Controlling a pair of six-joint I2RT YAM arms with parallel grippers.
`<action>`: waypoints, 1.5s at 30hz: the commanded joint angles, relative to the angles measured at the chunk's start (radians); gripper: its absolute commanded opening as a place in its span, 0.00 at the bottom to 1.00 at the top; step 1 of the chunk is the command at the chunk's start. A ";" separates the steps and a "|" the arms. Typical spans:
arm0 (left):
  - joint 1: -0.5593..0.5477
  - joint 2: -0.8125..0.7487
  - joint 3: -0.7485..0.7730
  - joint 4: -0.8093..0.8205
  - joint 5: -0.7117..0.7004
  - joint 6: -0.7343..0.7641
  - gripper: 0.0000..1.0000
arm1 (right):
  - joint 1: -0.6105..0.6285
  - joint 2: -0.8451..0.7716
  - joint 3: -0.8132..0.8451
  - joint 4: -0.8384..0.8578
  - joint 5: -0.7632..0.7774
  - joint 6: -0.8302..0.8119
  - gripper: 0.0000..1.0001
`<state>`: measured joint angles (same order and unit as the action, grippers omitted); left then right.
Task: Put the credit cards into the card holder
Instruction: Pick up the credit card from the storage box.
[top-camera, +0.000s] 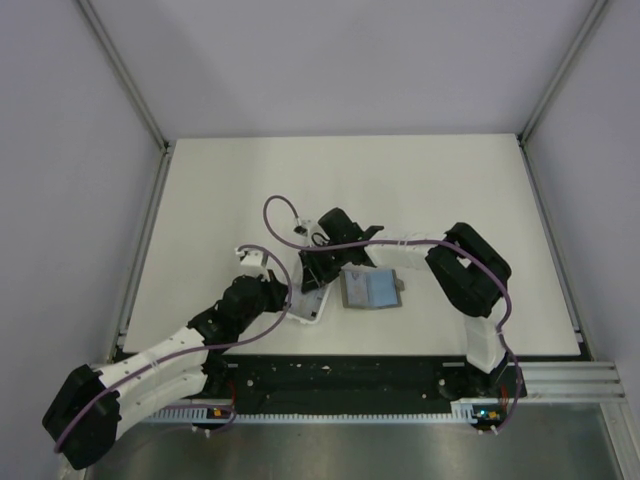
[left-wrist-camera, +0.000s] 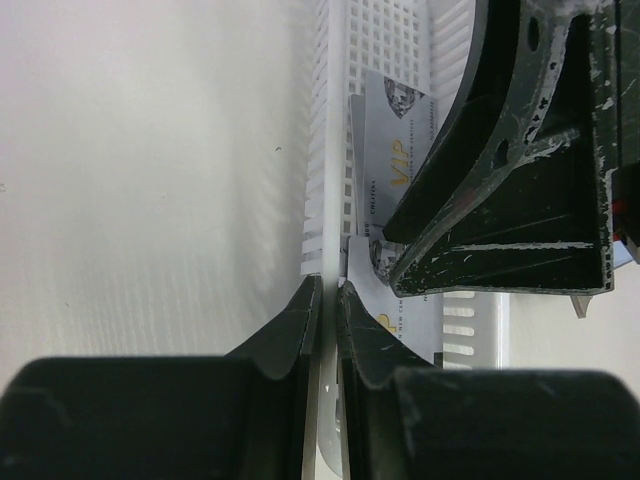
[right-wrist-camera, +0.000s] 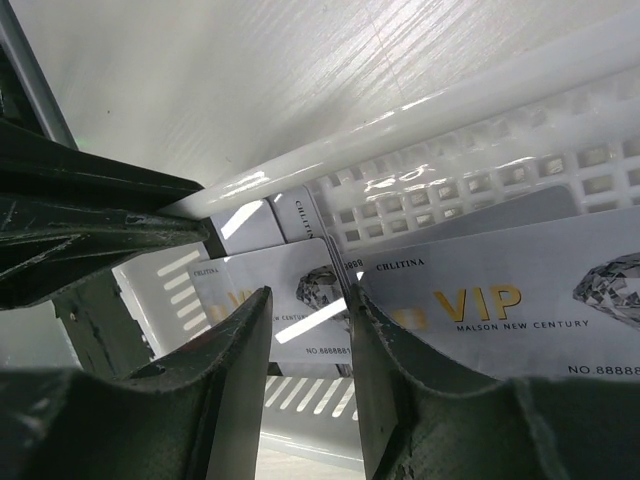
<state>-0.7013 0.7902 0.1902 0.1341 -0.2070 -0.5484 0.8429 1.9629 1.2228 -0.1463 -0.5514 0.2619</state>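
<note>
Here, left tool (left-wrist-camera: 325, 288) clamped on latticed white tray (left-wrist-camera: 330, 120) rim, right tool (right-wrist-camera: 310, 297) parted over glossy cards (right-wrist-camera: 500, 265)

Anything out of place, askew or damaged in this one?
Nothing is spilled or broken. The credit cards lie overlapping at different angles in the white tray. The right gripper has scuffed, scratched paint, clearest in the left wrist view. The card holder lies open beside the tray.
</note>
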 joint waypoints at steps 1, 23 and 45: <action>0.000 0.000 0.026 0.035 -0.042 -0.001 0.00 | 0.025 -0.068 -0.009 0.008 -0.136 0.010 0.36; 0.000 0.038 0.040 0.024 -0.051 -0.016 0.00 | 0.025 -0.098 -0.054 0.028 -0.257 0.027 0.31; 0.003 0.003 0.204 -0.180 -0.152 -0.085 0.45 | -0.122 -0.524 -0.305 0.215 0.107 0.382 0.00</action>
<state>-0.7010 0.8284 0.3195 -0.0074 -0.3367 -0.6338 0.7757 1.5082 0.9585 -0.0051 -0.4332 0.5304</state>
